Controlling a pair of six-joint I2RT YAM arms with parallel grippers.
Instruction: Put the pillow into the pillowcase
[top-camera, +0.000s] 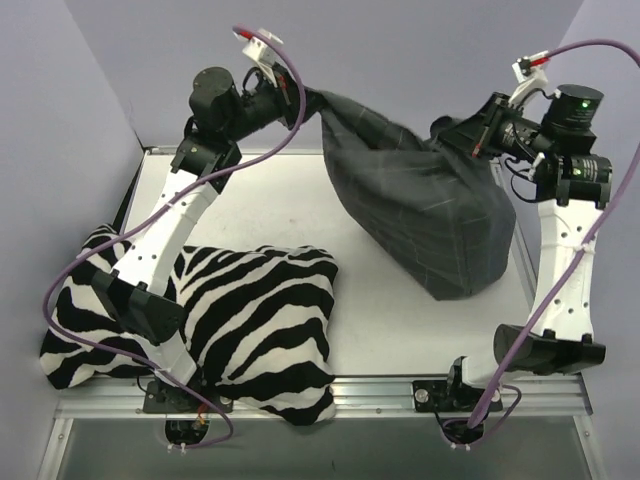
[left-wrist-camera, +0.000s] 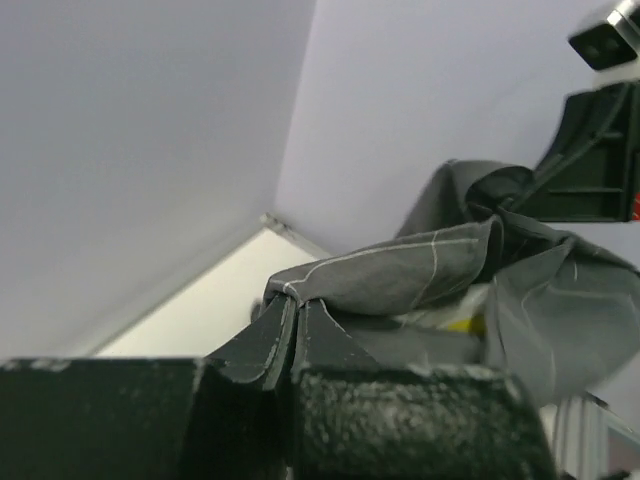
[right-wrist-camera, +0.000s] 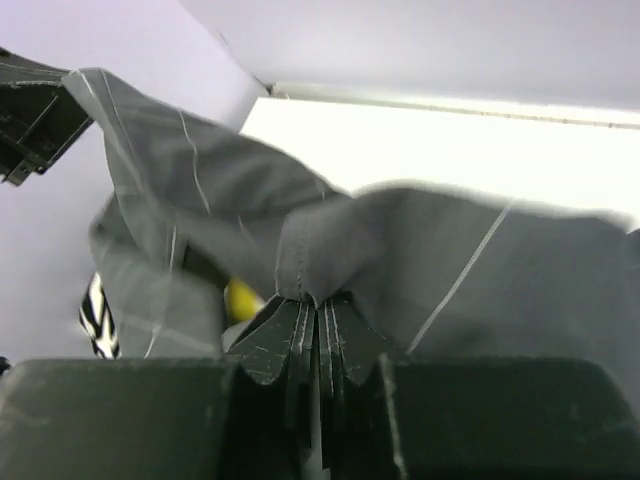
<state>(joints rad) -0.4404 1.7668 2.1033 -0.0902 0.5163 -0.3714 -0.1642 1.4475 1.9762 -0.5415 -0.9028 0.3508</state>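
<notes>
While hoisted over the table (top-camera: 270, 195), pillowcase (top-camera: 430, 215) bulging, yellow edge of pillow (left-wrist-camera: 462, 322) inside, rim pinched tight by left gripper (top-camera: 300, 100) and right gripper (top-camera: 455, 140), zebra cushion (top-camera: 260, 320) near left.

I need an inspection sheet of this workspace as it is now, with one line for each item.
Surface: white table, bare in the middle.
Job's things: dark grey checked pillowcase hangs bulging between the two tools. A yellow edge of the pillow shows inside its opening.
Clutter: zebra-striped cushion lies at the near left, partly under the left arm.
Tools: left tool is shut on the pillowcase edge. The right tool is shut on the pillowcase edge too.
Cables: a purple cable loops along each arm.
Surroundings: pale lilac walls enclose the table. A metal rail runs along the near edge.
</notes>
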